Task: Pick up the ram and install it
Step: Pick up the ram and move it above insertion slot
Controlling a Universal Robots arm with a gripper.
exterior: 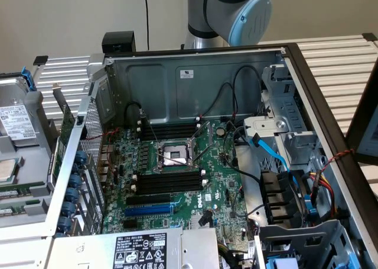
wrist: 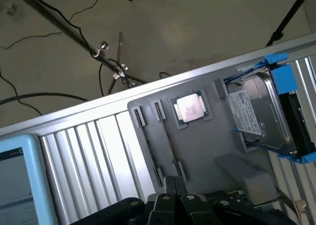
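Observation:
My gripper (wrist: 173, 182) hovers over a grey parts tray (wrist: 207, 146), its two dark fingers pressed together with nothing seen between them. Under the fingertips run two thin slotted holders (wrist: 168, 141) with grey end clips; whether a ram stick stands in them I cannot tell. In the exterior view, green strips that look like the ram (exterior: 15, 193) lie in the tray (exterior: 23, 221) at the exterior view's left edge. The open computer case holds the motherboard (exterior: 177, 186), with black memory slots (exterior: 168, 180) beside the CPU socket (exterior: 173, 155).
A loose processor (wrist: 190, 108) and a hard drive in a blue bracket (wrist: 261, 113) sit in the tray. The case walls (exterior: 195, 80), blue and black cables (exterior: 277, 156), a blue expansion slot (exterior: 147, 210) and the power supply (exterior: 139, 250) crowd the motherboard. The arm's base (exterior: 227, 12) stands behind the case.

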